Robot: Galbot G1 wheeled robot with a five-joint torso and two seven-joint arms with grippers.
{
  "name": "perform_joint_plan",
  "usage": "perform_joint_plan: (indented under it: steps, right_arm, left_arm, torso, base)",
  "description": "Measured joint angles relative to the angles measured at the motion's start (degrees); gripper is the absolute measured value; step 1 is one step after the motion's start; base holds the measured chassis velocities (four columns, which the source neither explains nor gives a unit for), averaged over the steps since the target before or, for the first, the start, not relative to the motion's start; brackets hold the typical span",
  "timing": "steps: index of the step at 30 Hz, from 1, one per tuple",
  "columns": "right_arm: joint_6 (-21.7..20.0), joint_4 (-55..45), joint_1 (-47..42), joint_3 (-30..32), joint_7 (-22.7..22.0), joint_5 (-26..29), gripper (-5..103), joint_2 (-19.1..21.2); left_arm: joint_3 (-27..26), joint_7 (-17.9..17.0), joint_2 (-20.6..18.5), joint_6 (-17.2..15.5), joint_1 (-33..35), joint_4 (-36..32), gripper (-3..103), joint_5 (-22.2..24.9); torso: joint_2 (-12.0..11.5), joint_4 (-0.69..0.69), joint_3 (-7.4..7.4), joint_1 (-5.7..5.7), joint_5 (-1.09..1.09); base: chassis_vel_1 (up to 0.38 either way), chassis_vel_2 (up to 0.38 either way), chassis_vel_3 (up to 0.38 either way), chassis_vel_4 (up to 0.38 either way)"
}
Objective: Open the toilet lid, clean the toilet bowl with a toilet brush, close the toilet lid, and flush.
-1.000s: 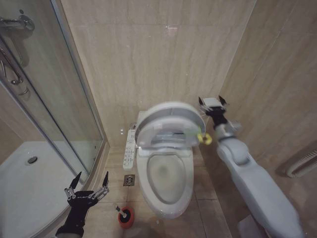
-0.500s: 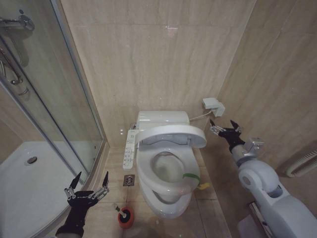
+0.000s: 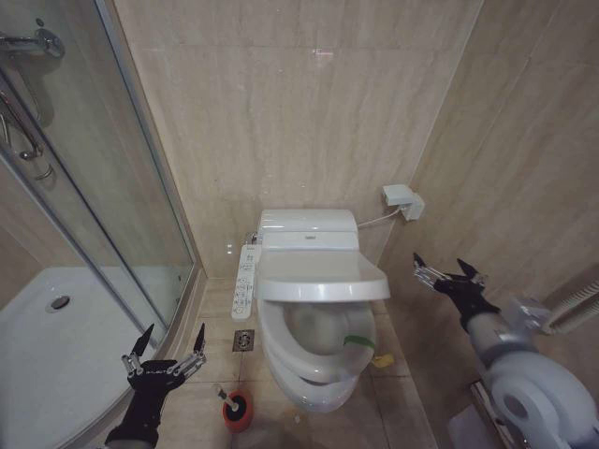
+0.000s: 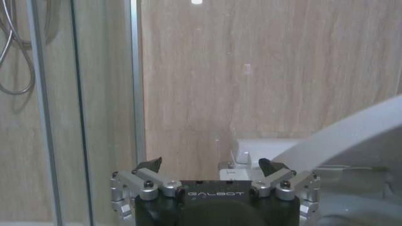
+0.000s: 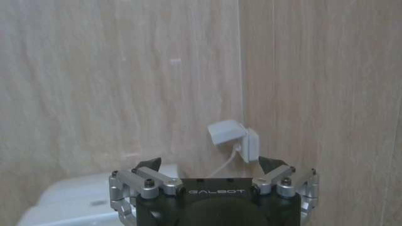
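The white toilet lid (image 3: pixel 318 277) hangs partway down, its front edge still raised, above the toilet bowl (image 3: pixel 318 379). Under it lies the ring-shaped seat (image 3: pixel 323 354) with a yellow-green band (image 3: pixel 360 340) across its right side. The toilet brush (image 3: pixel 237 408) stands in its red holder on the floor, left of the bowl. My left gripper (image 3: pixel 167 351) is open, low and just left of the brush, touching nothing. Right of the toilet, near the side wall, my right gripper (image 3: pixel 447 271) is open and empty. The left wrist view has the open left gripper (image 4: pixel 210 165) with the lid (image 4: pixel 351 132) beyond it.
A glass shower enclosure (image 3: pixel 140 187) and white shower tray (image 3: pixel 56 346) fill the left. A white remote panel (image 3: pixel 245 281) and a floor drain (image 3: pixel 243 340) sit between shower and toilet. A wall box (image 3: pixel 402 199) with a cable is behind the right gripper (image 5: pixel 210 165).
The lid has dropped from upright to a slant over the bowl. My right gripper has drawn back from it, rightward and down. The left gripper has not moved.
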State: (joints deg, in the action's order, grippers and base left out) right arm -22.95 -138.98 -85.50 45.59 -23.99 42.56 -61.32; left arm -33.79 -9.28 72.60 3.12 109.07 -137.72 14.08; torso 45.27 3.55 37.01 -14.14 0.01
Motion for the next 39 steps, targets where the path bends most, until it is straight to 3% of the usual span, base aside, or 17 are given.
perform_joint_plan:
  steps: [6,14,19,23,27,31,34,39]
  right_arm:
    - [1.48,-3.85,-4.11,-2.19,2.09,-5.06,100,-3.47]
    - [7.48,-4.14,-9.75,-6.52,10.19,-18.49,100,-9.79]
    - [10.48,-2.58,-12.82,-6.13,13.56,-23.05,100,-11.91]
    - [14.15,-0.19,-13.74,-3.92,18.66,-24.37,100,-12.53]
    - [14.41,1.2,-13.44,-0.21,23.51,-23.34,100,-13.47]
    - [13.78,2.99,-13.52,7.02,36.99,-20.67,100,-16.76]
    - [13.7,3.15,-14.25,9.31,40.64,-19.86,100,-17.9]
    - [13.06,1.89,-15.78,10.64,41.2,-18.53,100,-20.89]
  left_arm:
    - [0.01,0.0,0.01,0.0,0.0,0.0,100,0.0]
    - [0.0,0.0,0.01,0.0,0.0,0.0,100,0.0]
    - [0.0,0.0,0.01,0.0,0.0,0.0,100,0.0]
    - [0.01,0.0,0.01,0.0,0.0,0.0,100,0.0]
    - [0.0,0.0,0.0,0.0,0.0,0.0,100,0.0]
    - [0.01,0.0,0.01,0.0,0.0,0.0,100,0.0]
    - [0.0,0.0,0.01,0.0,0.0,0.0,100,0.0]
    - [0.0,0.0,0.01,0.0,0.0,0.0,100,0.0]
  torso:
    - [0.0,-0.01,0.0,0.0,-0.02]
    - [0.0,0.0,0.0,0.0,-0.02]
    - [-0.01,0.0,0.0,0.0,-0.02]
    - [-0.01,0.0,0.0,0.0,-0.01]
    - [-0.01,-0.01,0.0,0.0,-0.01]
    - [-0.01,0.0,0.0,-0.01,-0.01]
    - [-0.01,0.01,0.0,-0.01,-0.01]
    - [-0.01,0.01,0.0,0.0,-0.01]
  base:
    - [0.0,0.0,0.0,0.0]
    - [0.0,0.0,0.0,0.0]
    - [0.0,0.0,0.0,0.0]
    - [0.0,0.0,0.0,0.0]
    - [0.0,0.0,0.0,0.0]
    - [0.0,0.0,0.0,0.0]
    - [0.0,0.0,0.0,0.0]
    - [0.0,0.0,0.0,0.0]
